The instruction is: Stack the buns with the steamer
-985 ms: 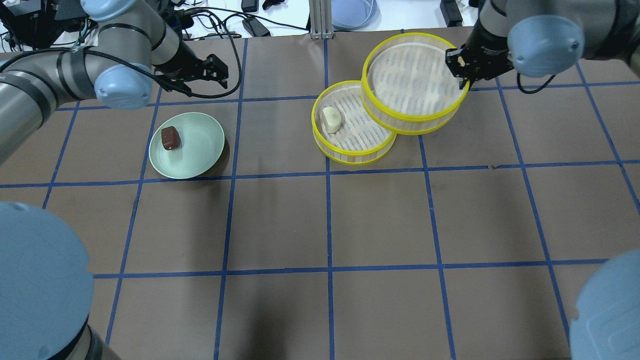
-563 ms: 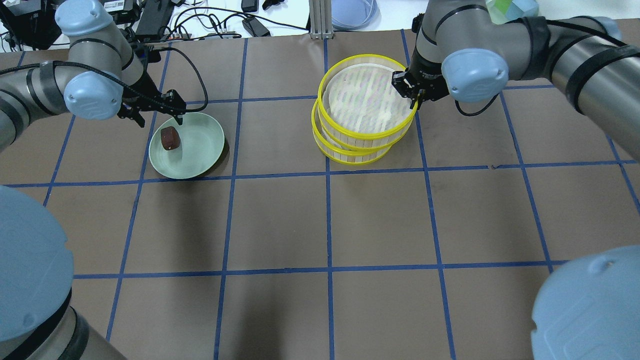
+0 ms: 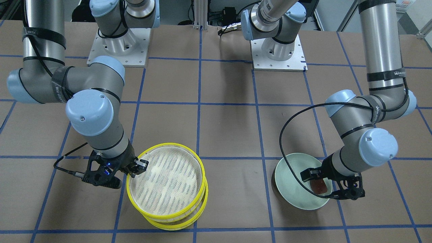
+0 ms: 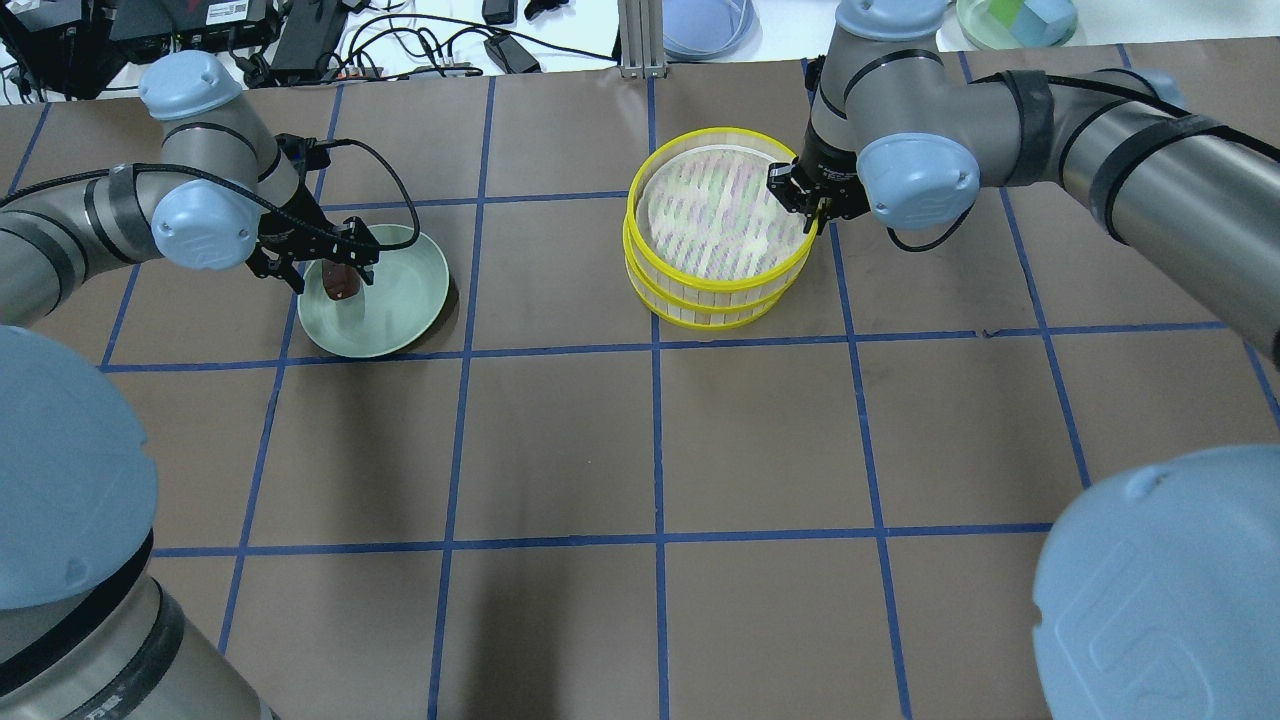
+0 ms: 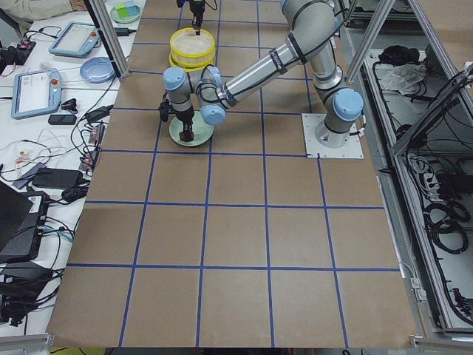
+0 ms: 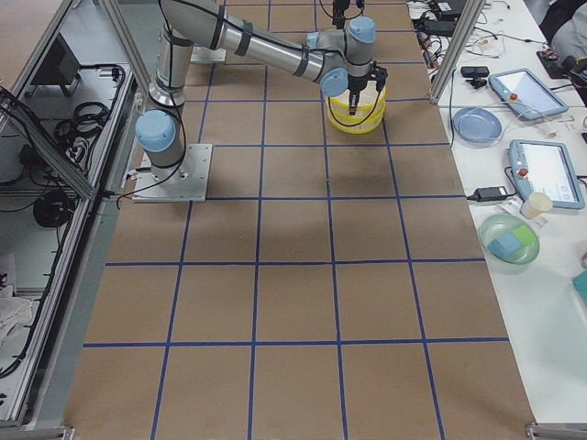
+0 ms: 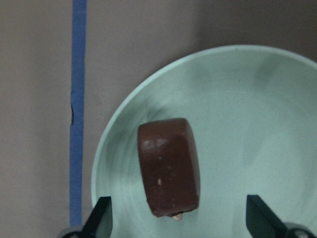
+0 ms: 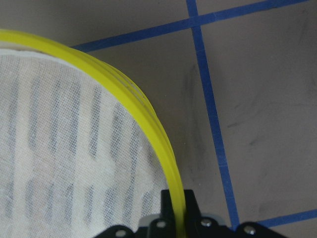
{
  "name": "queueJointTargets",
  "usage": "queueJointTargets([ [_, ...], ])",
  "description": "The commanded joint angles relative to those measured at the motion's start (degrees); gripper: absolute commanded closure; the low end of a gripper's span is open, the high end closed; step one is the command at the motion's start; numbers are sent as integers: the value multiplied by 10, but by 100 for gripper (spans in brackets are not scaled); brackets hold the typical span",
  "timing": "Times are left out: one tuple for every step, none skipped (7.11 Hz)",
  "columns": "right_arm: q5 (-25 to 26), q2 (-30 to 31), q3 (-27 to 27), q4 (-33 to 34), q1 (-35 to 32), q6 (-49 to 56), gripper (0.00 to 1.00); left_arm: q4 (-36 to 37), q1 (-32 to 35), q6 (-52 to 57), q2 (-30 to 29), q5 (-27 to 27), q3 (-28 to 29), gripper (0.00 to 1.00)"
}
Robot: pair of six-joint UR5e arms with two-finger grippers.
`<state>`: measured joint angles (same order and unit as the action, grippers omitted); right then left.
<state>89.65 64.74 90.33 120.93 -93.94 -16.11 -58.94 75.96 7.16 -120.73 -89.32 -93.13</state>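
The two yellow-rimmed steamer tiers are stacked; the upper tier (image 4: 715, 205) lies over the lower tier (image 4: 712, 308), slightly offset. My right gripper (image 4: 812, 212) is shut on the upper tier's rim, a finger on each side of the yellow edge (image 8: 174, 208). I cannot tell whether the upper tier rests on the lower one. The cream-white bun is hidden under the upper tier. The dark brown bun (image 7: 168, 173) sits on the mint-green plate (image 4: 400, 300). My left gripper (image 4: 338, 268) is open and low over the plate, its fingertips (image 7: 101, 218) on either side of the bun without touching it.
A blue dish (image 4: 705, 25) and a green bowl with blocks (image 4: 1015, 20) sit on the white bench beyond the table's far edge, with cables (image 4: 440, 45). The stack in the front-facing view (image 3: 168, 184) stands near that table edge.
My right arm carried the upper tier left and set it over the lower tier, covering the cream bun. My left gripper came down to the plate and now straddles the brown bun.
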Motion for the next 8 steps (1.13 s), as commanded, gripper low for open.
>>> queueJointTargets([
  [-4,-5,0,15,0,-14,100,15,0,-14,-13,21,3,25],
  [-4,-6,0,17,0,-15,100,16,0,-11,-14,17,3,63],
  [-4,-10,0,31,0,-16,100,17,0,-12,-15,15,3,92],
  [-5,-11,0,33,-1,-22,100,20,-1,-13,-15,16,4,100],
  [-5,-10,0,33,-2,-24,100,20,-3,-11,-14,16,4,100],
  [-5,-11,-1,36,-2,-23,100,26,-5,-12,-10,16,5,100],
  [-5,-11,0,35,-2,-24,100,35,-5,-16,-6,16,8,100],
  [-5,-8,0,35,-4,-37,100,35,-5,-17,0,16,8,100],
])
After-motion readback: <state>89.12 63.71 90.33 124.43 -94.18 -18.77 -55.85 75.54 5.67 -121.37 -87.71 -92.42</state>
